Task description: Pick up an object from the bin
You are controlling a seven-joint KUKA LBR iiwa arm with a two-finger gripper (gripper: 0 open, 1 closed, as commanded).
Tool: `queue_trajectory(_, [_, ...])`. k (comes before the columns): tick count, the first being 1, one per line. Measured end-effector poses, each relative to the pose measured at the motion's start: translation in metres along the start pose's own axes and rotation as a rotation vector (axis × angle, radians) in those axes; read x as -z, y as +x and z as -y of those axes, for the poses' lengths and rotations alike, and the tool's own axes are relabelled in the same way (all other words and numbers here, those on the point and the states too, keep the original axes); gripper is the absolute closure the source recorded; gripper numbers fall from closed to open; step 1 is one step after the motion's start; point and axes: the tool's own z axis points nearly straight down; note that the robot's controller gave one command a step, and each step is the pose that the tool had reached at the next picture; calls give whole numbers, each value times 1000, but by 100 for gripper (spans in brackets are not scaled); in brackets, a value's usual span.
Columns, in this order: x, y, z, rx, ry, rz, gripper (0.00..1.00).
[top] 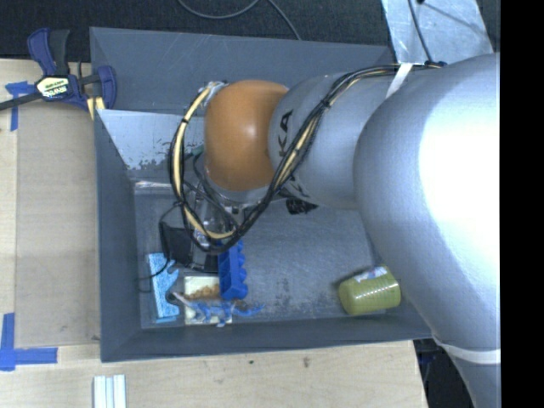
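My gripper (211, 219) hangs under the orange dome over the bin's front left part, just above a small heap. Directly below it stands a dark blue toothed plastic block (232, 274). Left of that block lies a small black object (177, 244), close against the gripper's lower end. In front of the gripper rests a white and brown flat piece (201, 289), and beside it a light blue piece (161, 293) leans in the bin's front left corner.
An olive green cylinder with a pale label (371, 292) lies alone near the front right wall. The arm covers the bin's back and right side. Cables loop round the wrist above the heap.
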Motion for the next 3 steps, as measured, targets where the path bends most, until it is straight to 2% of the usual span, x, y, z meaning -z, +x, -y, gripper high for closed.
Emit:
queue_trajectory(1, [18,1,1,-21,-6,11,0])
queue_trajectory(2, [-22,6,13,-53,-2,4,0])
queue_trajectory(3, [-37,5,17,-98,-9,16,100])
